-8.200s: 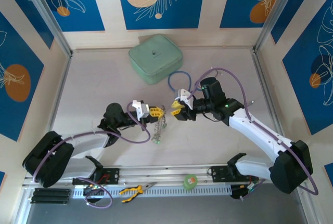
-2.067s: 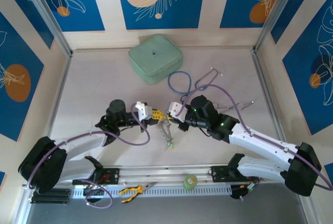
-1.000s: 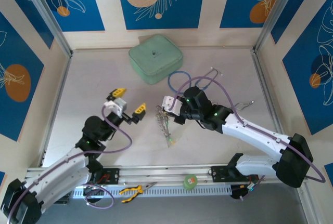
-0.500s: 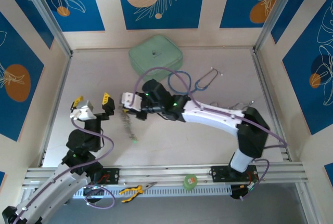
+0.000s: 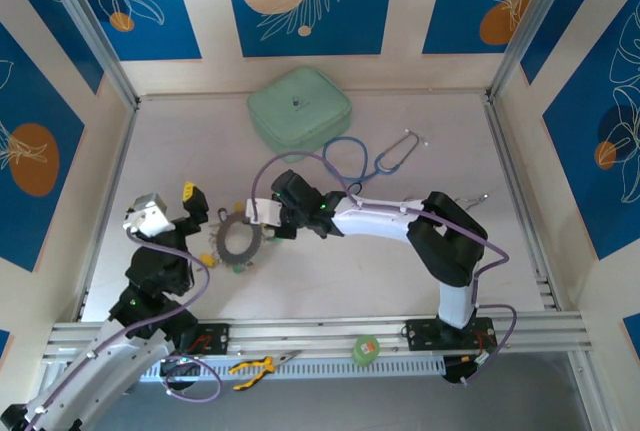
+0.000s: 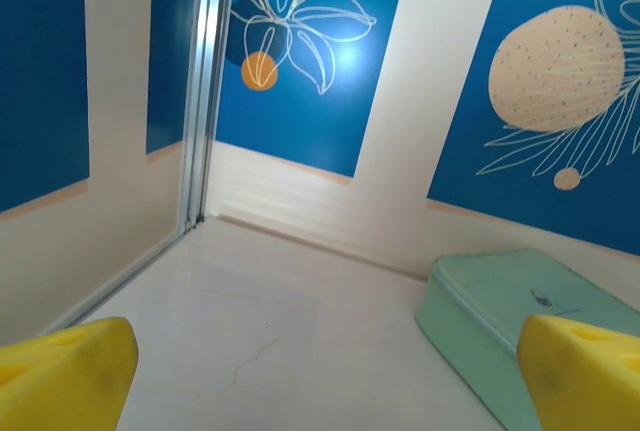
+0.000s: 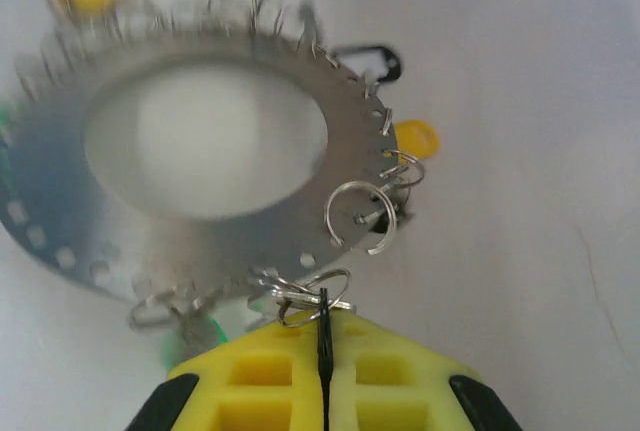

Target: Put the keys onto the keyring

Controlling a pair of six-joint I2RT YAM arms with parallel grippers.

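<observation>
The pale table (image 5: 180, 161) carries a green case (image 5: 299, 111), a blue stethoscope (image 5: 344, 140), the keyring (image 5: 223, 241) and keys (image 5: 210, 256).

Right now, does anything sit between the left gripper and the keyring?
Nothing visible does. In the top view only bare table separates the open left gripper from the keyring. The right gripper is shut on its small split rings from the opposite side.

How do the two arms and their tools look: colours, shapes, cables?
The left arm and the right arm have white links and black joints; a purple cable loops along each. The left tool and the right tool each end in two blocky yellow pads.
</observation>
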